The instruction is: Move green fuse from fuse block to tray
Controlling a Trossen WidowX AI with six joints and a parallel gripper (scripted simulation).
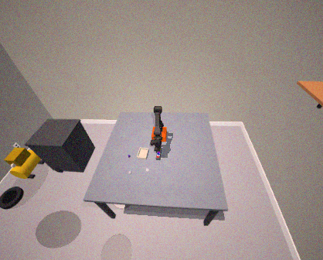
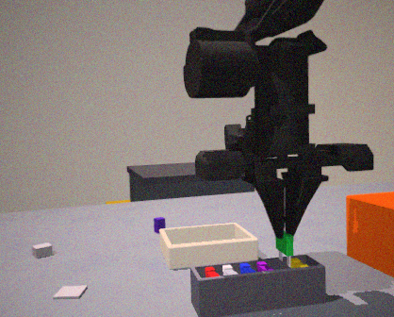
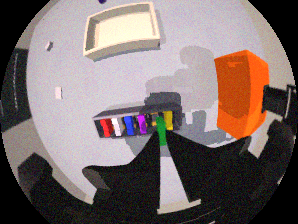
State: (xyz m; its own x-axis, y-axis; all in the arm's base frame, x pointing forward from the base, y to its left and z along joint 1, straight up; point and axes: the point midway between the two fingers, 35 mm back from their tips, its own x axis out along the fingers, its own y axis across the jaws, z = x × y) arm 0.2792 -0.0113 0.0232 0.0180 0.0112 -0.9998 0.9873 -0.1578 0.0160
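Observation:
My gripper (image 2: 285,236) (image 3: 161,134) is shut on the green fuse (image 2: 285,245) (image 3: 161,125). The green body is above the top of the dark fuse block (image 2: 259,294) (image 3: 135,110), and its pale prongs point down. In the exterior view the prong tips reach the block's rim line; whether they are clear of the slot cannot be told. The red (image 2: 211,272), white (image 2: 228,270), blue (image 2: 246,268), purple (image 2: 263,266) and yellow (image 2: 297,262) fuses sit in the block. The cream tray (image 2: 212,257) (image 3: 122,52) is empty and stands beside the block.
An orange box (image 2: 379,226) (image 3: 235,95) (image 1: 164,133) stands near the arm, on the block's yellow-fuse side. A purple block (image 2: 159,225) (image 1: 129,156), a small grey block (image 2: 42,250) and a flat pale piece (image 2: 71,291) lie on the table (image 1: 189,174) on the tray's side.

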